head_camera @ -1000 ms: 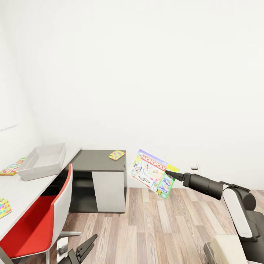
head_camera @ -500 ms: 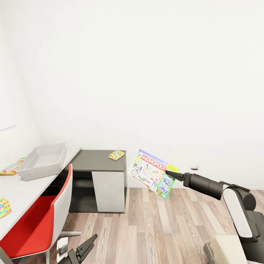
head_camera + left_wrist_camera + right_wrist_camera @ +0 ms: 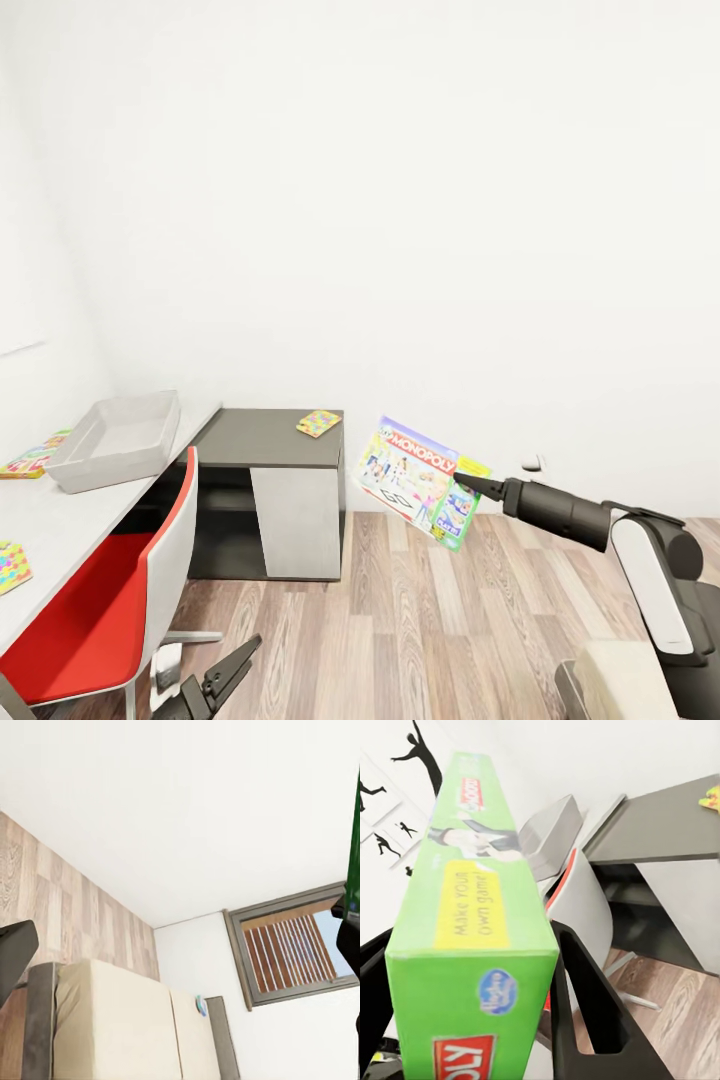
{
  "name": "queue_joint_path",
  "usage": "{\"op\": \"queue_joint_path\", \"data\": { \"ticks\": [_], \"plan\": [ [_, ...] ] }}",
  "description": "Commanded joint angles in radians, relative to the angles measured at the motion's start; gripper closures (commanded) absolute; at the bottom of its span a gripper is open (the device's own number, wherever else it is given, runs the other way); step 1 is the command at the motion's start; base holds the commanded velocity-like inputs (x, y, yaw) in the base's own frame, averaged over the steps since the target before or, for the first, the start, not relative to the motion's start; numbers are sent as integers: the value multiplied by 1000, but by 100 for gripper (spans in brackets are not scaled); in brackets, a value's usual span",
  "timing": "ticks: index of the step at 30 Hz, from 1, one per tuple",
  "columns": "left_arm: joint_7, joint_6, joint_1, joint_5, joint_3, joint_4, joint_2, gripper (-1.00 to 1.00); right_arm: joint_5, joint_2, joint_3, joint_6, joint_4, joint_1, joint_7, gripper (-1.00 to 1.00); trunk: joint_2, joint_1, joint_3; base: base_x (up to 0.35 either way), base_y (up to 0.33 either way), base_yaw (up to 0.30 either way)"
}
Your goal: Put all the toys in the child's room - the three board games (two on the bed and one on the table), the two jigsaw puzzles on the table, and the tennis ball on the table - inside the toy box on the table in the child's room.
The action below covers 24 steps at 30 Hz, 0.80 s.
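The right gripper [image 3: 470, 484] clamps a board game [image 3: 420, 482] over the floor — the toy box [image 3: 120, 437], well off to its left, looks empty, puzzles [image 3: 319, 422] still out.

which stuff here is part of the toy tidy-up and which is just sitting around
Part of the job:
- Monopoly board game, clamped in the right tool
- toy box on the table
- jigsaw puzzles

Just lying about:
- red chair
- dark cabinet
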Motion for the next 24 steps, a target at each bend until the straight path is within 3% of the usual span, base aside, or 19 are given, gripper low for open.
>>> {"op": "queue_joint_path", "data": {
  "ticks": [1, 10, 18, 24],
  "plan": [
    [1, 8, -2, 7, 1, 0, 1, -100, 4, 0, -2, 10, 0, 1, 5, 100, 0, 0, 0, 0, 0, 0],
    [7, 11, -35, 4, 2, 17, 3, -100, 4, -4, -2, 34, -1, 4, 7, 100, 0, 0, 0, 0, 0, 0],
    [4, 21, -114, 9, 5, 51, 4, -100, 4, -9, -2, 38, -7, 5, 30, 100, 0, 0, 0, 0, 0, 0],
    [4, 26, -134, 13, 7, 63, 4, -100, 4, -13, -3, 39, -8, 3, 39, 100, 0, 0, 0, 0, 0, 0]
  ]
}}
